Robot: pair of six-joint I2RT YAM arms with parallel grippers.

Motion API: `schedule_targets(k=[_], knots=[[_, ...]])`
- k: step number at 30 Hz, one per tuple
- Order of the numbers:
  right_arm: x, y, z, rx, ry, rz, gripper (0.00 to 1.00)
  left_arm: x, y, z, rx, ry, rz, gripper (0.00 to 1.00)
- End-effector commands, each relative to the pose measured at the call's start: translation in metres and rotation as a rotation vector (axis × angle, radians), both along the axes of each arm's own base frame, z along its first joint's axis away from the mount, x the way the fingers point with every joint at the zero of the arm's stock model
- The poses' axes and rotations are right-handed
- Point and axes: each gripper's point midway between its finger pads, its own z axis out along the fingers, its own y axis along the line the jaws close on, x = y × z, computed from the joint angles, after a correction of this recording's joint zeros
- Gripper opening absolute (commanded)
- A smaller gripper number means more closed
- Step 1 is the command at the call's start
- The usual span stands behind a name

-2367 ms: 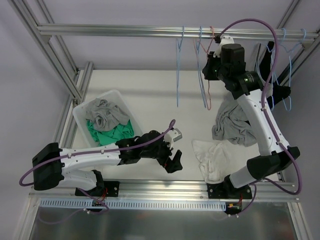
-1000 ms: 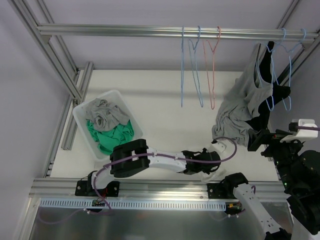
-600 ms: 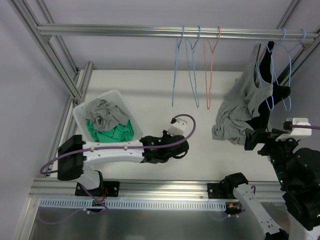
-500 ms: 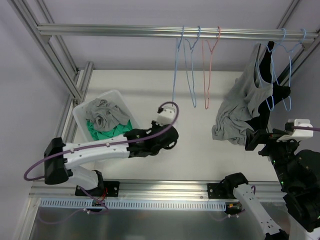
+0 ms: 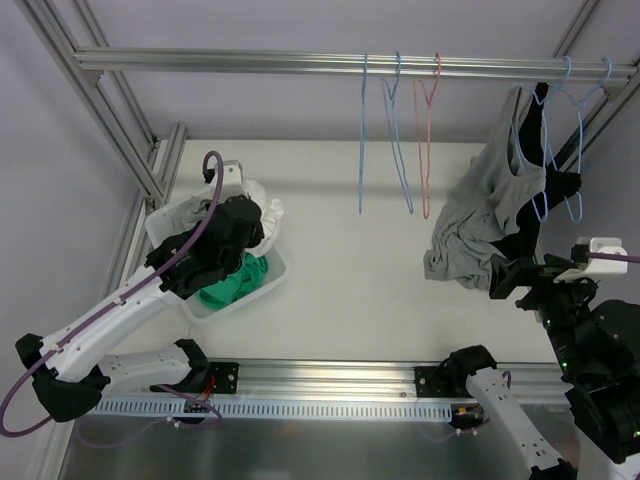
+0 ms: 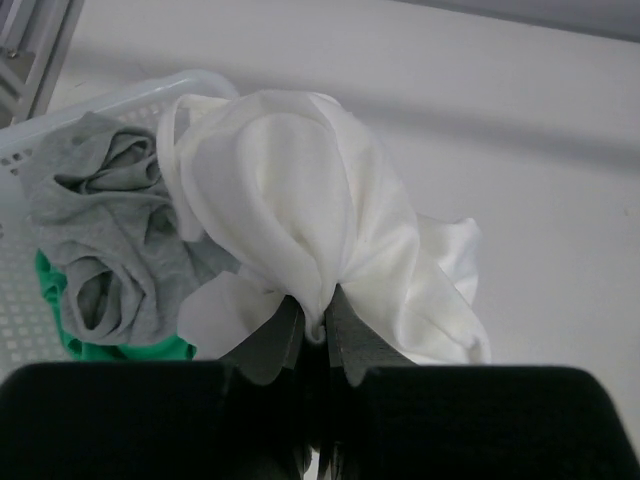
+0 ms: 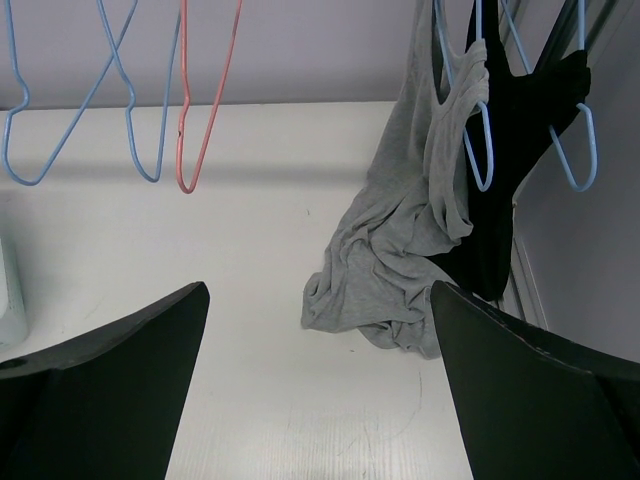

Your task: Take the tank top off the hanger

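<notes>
A grey tank top [image 5: 478, 228] hangs by its strap from a blue hanger [image 5: 543, 150] on the right rail, its lower part heaped on the table; the right wrist view shows the same tank top [image 7: 400, 250] and hanger [image 7: 482, 150]. Beside it a black top [image 7: 520, 140] hangs on another blue hanger [image 7: 582, 150]. My right gripper [image 7: 318, 290] is open and empty, well short of the grey top. My left gripper [image 6: 315, 310] is shut on a white garment [image 6: 290, 200] above the white basket [image 6: 60, 120].
The basket [image 5: 165, 240] at the left holds grey [image 6: 110, 220] and green [image 6: 60, 310] clothes. Two bare blue hangers [image 5: 385, 130] and a pink one [image 5: 427, 130] hang from the top rail [image 5: 250, 62]. Aluminium frame posts border the table.
My left arm has swung from the table's middle leftward to over the basket, carrying the white garment. The right arm has moved back from the top rail and opened its gripper.
</notes>
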Motion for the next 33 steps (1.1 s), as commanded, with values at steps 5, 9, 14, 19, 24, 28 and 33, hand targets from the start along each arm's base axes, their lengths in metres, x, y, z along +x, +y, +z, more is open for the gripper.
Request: schedule_targets(k=[5,9,14,19,24,28,33], knots=[[0.028,0.012,-0.006,0.02,0.065,0.005,1.0,-0.005,0.032,-0.103,0.027,0.225,0.098,0.0],[0.046,0.024,-0.011,0.034,0.089,0.037,0.99,-0.016,0.031,-0.157,0.035,0.335,0.125,0.0],[0.071,0.04,-0.015,0.03,0.129,0.085,0.99,-0.025,0.051,-0.219,0.082,0.466,0.258,0.0],[0.093,0.039,0.001,-0.003,0.14,0.051,0.99,-0.025,0.037,-0.208,0.017,0.473,0.214,0.74],[0.118,0.026,0.025,-0.081,0.167,-0.012,1.0,-0.022,0.025,-0.131,-0.117,0.307,0.067,0.99],[0.142,0.013,0.064,-0.081,0.147,-0.012,1.0,-0.026,0.022,-0.065,-0.153,0.167,-0.067,0.99],[0.184,-0.032,0.075,-0.098,0.184,-0.158,0.98,-0.045,0.028,-0.023,-0.196,0.052,-0.179,0.99]])
